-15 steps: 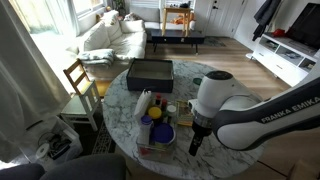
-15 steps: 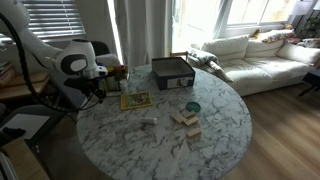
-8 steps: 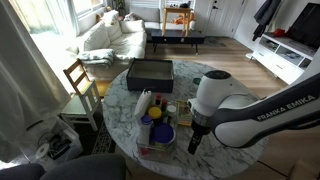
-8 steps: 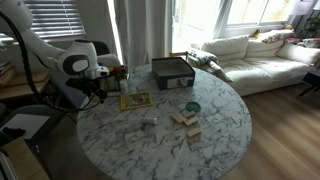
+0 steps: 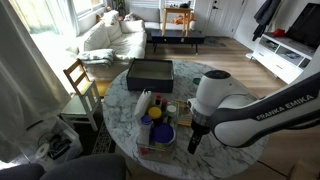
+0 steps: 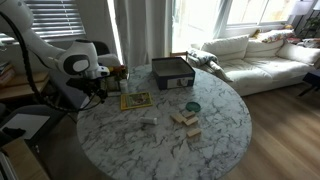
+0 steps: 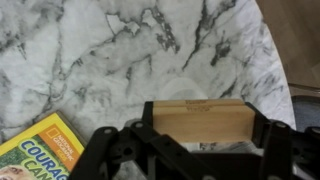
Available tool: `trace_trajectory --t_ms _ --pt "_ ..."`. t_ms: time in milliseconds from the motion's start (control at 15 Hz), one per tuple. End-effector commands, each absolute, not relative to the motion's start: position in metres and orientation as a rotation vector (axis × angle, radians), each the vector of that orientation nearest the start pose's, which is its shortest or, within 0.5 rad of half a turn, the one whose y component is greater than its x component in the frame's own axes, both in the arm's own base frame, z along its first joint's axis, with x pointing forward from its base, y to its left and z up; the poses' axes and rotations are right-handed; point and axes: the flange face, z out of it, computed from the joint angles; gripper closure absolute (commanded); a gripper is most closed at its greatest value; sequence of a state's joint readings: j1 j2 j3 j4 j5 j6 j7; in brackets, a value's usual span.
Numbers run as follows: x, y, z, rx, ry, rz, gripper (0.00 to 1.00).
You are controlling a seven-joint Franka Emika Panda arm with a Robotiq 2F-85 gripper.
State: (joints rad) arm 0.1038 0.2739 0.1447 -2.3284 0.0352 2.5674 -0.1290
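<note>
Pale wood up first: 1 block [image 7: 203,122], caught end to end between the 2 black fingers [image 7: 148,118] of the pincer [image 7: 205,120], jaws kept fairly wide by the block's length. Hanging over the white marble worktop [image 7: 120,50] in the wrist view, close to its curved rim. Just beside it at lower left, the corner of a yellow book [image 7: 35,155]. In an exterior view, pincer [image 5: 195,140] pointing straight down near the worktop's edge, block too small to make out there. Further in, a blue container [image 5: 158,132], then a dark tray [image 5: 150,72] at the far side. In an exterior view, more wooden blocks [image 6: 185,120] piled mid-worktop, a small green dish [image 6: 192,107] just beside them, both well apart from the pincer.
</note>
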Motion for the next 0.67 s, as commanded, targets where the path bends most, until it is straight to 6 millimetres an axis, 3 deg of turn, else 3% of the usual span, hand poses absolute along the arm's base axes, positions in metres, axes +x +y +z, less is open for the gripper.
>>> trace_trajectory --t_ms 0,600 --pt "0.5035 0.1213 0.2145 -3.041 -0.532 0.070 0.40" --pt "0.5056 0.1193 0.2130 -3.042 -0.521 0.071 0.40"
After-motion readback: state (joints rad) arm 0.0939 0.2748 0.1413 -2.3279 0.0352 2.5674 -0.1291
